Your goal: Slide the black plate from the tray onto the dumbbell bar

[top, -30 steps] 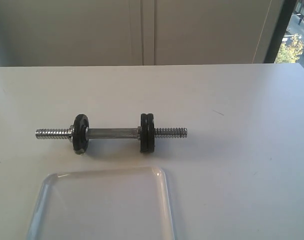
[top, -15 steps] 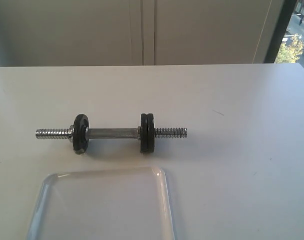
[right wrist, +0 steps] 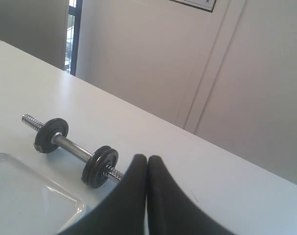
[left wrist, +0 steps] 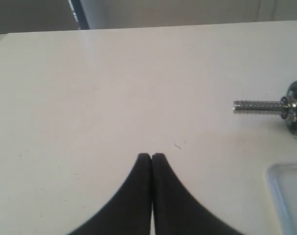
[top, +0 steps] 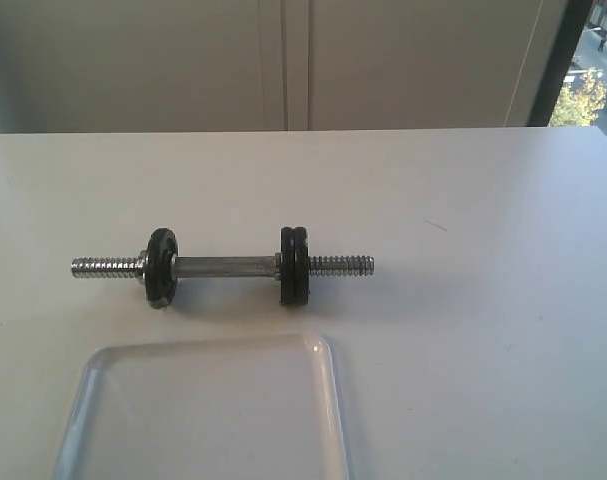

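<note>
The left gripper (left wrist: 151,155) and right gripper (right wrist: 147,157) are hanging pinched shut, empty; the tray (top: 328,400) by the table's near edge is showing no disc — the black plate (top: 301,265) is seemingly sitting on the dumbbell bar (top: 226,266) mid-table, a collar showing outside it

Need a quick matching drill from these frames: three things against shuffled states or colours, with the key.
Things:
1. tray
2. dumbbell bar
3. left gripper

Descriptions:
a. shut, nothing between the fingers
b. chrome, lying on the table with black discs on it
c. translucent, low rim

Pairs: 1-c, 2-b, 3-a
</note>
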### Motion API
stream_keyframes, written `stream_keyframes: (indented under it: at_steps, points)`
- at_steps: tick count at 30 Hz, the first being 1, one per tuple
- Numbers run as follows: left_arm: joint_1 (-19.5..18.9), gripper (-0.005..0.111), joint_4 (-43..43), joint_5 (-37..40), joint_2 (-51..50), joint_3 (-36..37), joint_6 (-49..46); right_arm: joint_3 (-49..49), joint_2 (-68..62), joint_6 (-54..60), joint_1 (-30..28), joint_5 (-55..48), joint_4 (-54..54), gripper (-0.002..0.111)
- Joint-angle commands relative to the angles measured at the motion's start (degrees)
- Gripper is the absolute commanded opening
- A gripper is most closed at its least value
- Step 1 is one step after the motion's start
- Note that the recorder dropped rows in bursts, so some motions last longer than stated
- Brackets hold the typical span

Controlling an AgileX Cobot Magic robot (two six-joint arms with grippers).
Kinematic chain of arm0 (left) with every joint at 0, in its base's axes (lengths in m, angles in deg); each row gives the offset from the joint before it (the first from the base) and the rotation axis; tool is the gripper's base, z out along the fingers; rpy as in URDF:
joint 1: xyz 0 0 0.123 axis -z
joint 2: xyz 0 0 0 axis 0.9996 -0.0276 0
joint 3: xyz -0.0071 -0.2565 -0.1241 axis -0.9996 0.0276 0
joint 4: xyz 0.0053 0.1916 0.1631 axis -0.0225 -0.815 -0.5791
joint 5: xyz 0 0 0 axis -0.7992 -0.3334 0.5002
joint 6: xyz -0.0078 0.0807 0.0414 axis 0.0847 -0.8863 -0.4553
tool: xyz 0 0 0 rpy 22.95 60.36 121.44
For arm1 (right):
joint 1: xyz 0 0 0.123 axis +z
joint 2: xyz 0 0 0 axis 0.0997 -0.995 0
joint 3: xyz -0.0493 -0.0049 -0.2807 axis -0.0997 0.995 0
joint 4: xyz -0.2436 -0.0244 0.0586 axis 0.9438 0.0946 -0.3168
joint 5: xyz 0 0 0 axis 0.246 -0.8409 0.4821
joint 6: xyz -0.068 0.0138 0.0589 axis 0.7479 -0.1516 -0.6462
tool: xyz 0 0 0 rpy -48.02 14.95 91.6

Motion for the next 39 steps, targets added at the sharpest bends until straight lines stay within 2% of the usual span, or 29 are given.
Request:
stream_keyframes:
  at_steps: [1,5,13,17,18,20,23,25,31,39]
  points:
    - [-2.4,0.0,1.3,-0.5,4.3,3.5,1.4,0.3,-0.2,-0.4,0.0,0.2,0.0,0.0]
    - [-2.4,0.0,5.7,-4.5,5.2,7.2,4.0,0.3,-0.2,-0.4,0.0,0.2,0.0,0.0]
    - [-2.4,0.0,7.8,-30.0,5.2,22.2,4.4,0.3,-0.2,-0.4,0.0,0.2,0.0,0.0]
    - [-2.4,0.0,11.8,-36.6,5.2,28.1,2.8,0.3,-0.2,-0.4,0.0,0.2,0.0,0.0]
    - [-2.3,0.0,14.1,-36.9,5.2,28.1,1.4,0.3,-0.2,-0.4,0.0,0.2,0.0,0.0]
    - [-1.5,0.0,18.5,-32.0,5.2,28.1,-3.3,0.3,-0.2,-0.4,0.0,0.2,0.0,0.0]
    - [-0.6,0.0,25.3,-28.1,5.2,28.1,-17.7,0.3,-0.2,-0.4,0.0,0.2,0.0,0.0]
    - [-0.6,0.0,26.2,-25.8,5.2,28.1,-22.9,0.3,-0.2,-0.4,0.0,0.2,0.0,0.0]
    - [-0.6,0.0,22.7,-26.0,5.2,28.1,-17.0,0.3,-0.2,-0.4,0.0,0.2,0.0,0.0]
    - [-0.6,0.0,23.6,-26.0,5.2,28.1,-17.7,0.3,-0.2,-0.4,0.0,0.2,0.0,0.0]
